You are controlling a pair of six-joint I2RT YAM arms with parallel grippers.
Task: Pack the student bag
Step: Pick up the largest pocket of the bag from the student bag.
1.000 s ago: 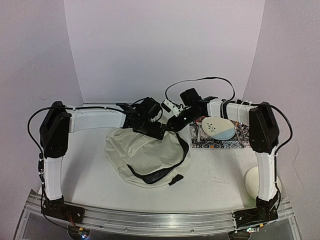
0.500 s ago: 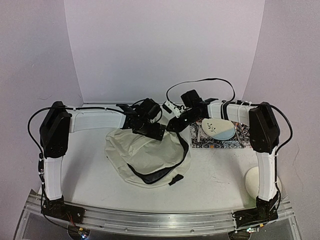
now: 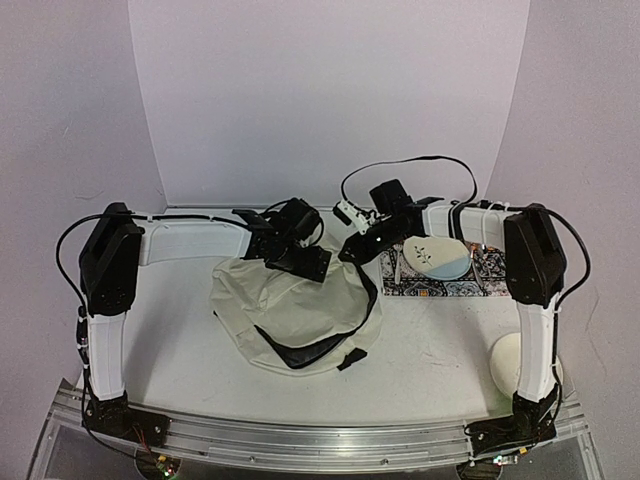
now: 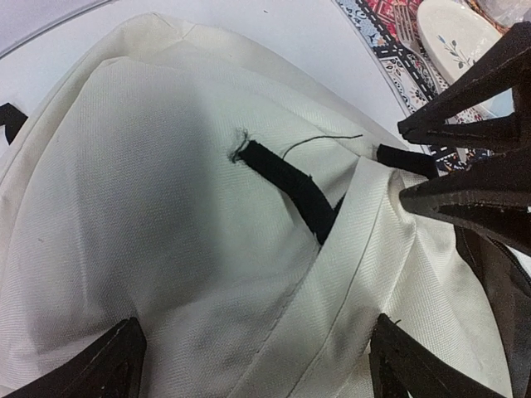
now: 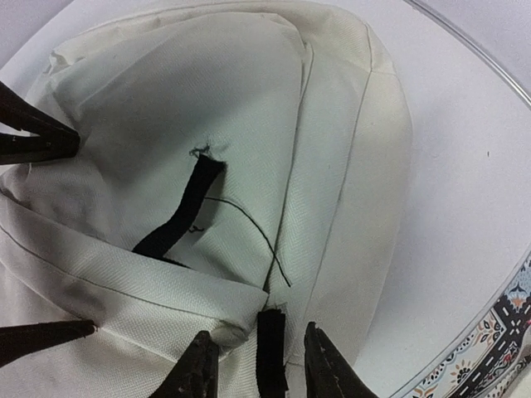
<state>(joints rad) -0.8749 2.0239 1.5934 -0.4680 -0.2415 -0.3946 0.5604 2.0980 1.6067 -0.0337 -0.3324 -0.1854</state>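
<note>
The student bag (image 3: 290, 312) lies in the middle of the table, cream fabric with black zipper lines and straps. My left gripper (image 3: 301, 262) hangs over its far top edge, open wide, the cream fabric (image 4: 207, 207) spanning the space between its fingertips (image 4: 257, 323). My right gripper (image 3: 352, 249) comes in from the right at the same edge. Its jaws (image 5: 257, 332) stand a little apart, open, with a short black strap (image 5: 270, 352) lying between them and a gap on each side. A longer black strap (image 5: 178, 211) crosses the fabric further in. The right gripper's dark fingers (image 4: 469, 170) show in the left wrist view.
A white and pale blue plate (image 3: 434, 257) rests on a patterned mat (image 3: 470, 286) at the right, just in front of the right forearm. A cream rounded object (image 3: 503, 362) sits by the right arm's base. Bare table (image 3: 170, 320) lies left of the bag.
The right arm has shifted slightly to the right and its jaws have parted a little around the short strap. The left gripper stays about where it was, wide open.
</note>
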